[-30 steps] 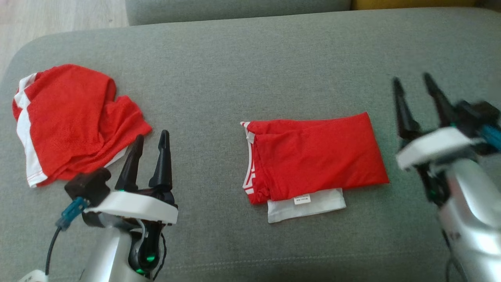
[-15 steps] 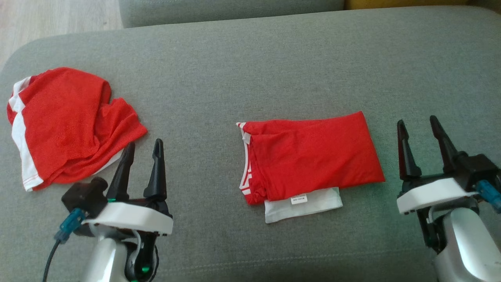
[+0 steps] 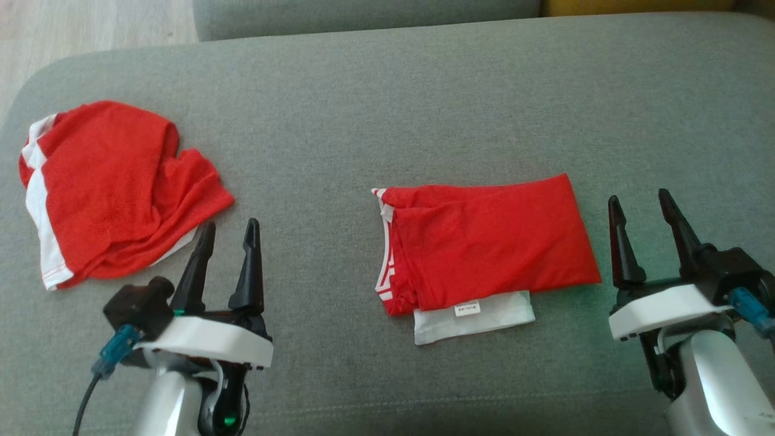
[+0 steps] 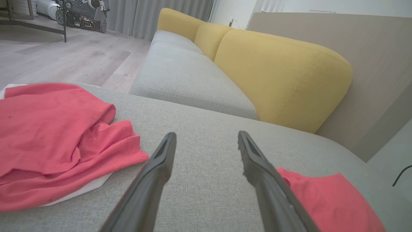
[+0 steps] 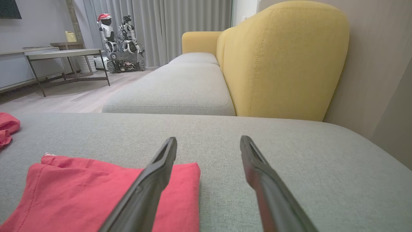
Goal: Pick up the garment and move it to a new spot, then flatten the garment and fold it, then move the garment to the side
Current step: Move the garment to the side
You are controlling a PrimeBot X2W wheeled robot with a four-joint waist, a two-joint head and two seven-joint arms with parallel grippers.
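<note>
A red garment [image 3: 490, 242] lies folded into a flat rectangle at the middle of the grey cushion [image 3: 375, 109], a white layer with a small label sticking out under its near edge. A second red and white garment [image 3: 115, 188] lies crumpled at the far left. My left gripper [image 3: 231, 223] is open and empty, just right of the crumpled garment [image 4: 58, 138] and apart from it. My right gripper [image 3: 638, 196] is open and empty, just right of the folded garment [image 5: 80, 190], which the left wrist view catches at the lower right [image 4: 328, 199].
The cushion's rounded left edge drops to a wooden floor [image 3: 91, 24]. Another grey seat cushion [image 5: 173, 90] and yellow backrests [image 5: 283, 61] lie beyond. A low table [image 5: 64, 56] and parked robots [image 5: 122, 42] stand far off across the room.
My right gripper has drawn back from higher up beside the folded garment to the lower right. The left gripper has hardly moved, both garments lie as before, and the camera shifted slightly.
</note>
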